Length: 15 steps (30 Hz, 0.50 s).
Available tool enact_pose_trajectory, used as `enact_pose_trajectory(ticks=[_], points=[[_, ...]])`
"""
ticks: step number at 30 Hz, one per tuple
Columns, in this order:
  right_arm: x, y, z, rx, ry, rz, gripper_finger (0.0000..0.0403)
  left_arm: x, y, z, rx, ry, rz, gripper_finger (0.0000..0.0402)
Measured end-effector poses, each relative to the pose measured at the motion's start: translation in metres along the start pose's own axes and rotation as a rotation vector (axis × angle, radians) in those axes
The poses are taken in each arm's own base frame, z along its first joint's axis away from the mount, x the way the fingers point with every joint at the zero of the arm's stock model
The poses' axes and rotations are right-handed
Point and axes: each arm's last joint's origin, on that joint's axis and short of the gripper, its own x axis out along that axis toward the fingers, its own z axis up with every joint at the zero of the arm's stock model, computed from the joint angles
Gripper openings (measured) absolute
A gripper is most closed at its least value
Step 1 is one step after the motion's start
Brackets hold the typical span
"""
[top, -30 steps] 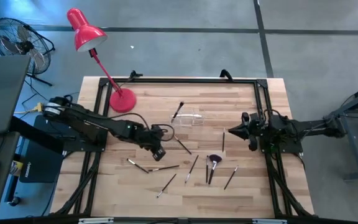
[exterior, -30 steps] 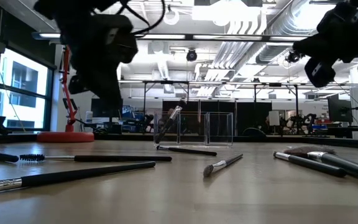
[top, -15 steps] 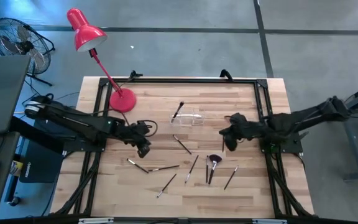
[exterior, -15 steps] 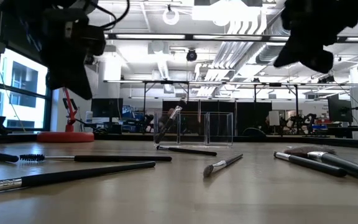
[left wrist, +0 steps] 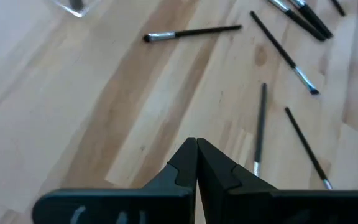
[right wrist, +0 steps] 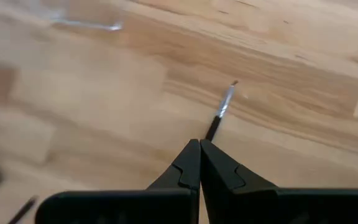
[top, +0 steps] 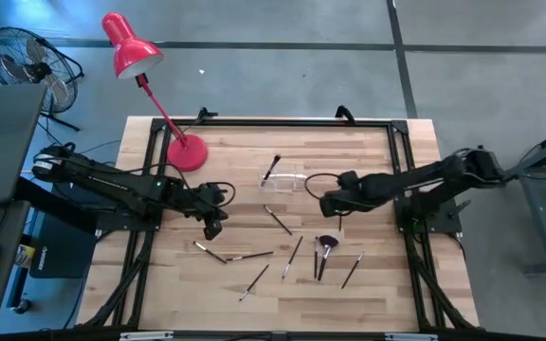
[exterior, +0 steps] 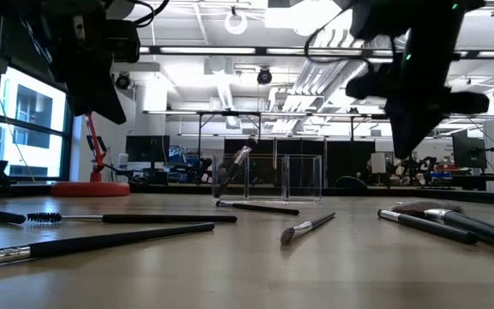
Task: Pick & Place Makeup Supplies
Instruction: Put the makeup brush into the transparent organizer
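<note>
The step in hand was the approach: both claws were clenched and empty above the pale wooden table. The right claw hovered near the small clear plastic holder, just over a thin dark silver-tipped brush; the left claw hung well apart from the holder. The next move likely called for the right claw to open and descend onto the brush.

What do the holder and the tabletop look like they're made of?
Holder: clear, glossy, rigid plastic, likely acrylic; the room shows straight through its walls. Tabletop: pale wooden butcher-block with a smooth, satiny finish, judging by its glued strips and visible grain.

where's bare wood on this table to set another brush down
The front left corner is bare, and so is the front right corner past the last liner. The back strip between the lamp base and the clear holder is free too. It is crowded at centre front, around the fluffy brush, where the brushes lie scattered.
</note>
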Motion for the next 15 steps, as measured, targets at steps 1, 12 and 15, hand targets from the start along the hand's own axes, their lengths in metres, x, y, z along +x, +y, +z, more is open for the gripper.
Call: enact_pose_trajectory(ticks=[1, 12, 15], points=[[0.004, 0.001, 0.001, 0.024, 0.006, -0.019, 0.0000, 0.000, 0.000, 0.000, 0.004, 0.006, -0.001, 0.0000], [0.038, 0.004, 0.008, 0.070, 0.051, -0.161, 0.0000, 0.000, -0.001, -0.001, 0.018, 0.027, -0.031, 0.0000], [0.044, 0.005, 0.009, 0.062, 0.057, -0.184, 0.0001, 0.000, -0.001, -0.001, 0.018, 0.026, -0.031, 0.0000]])
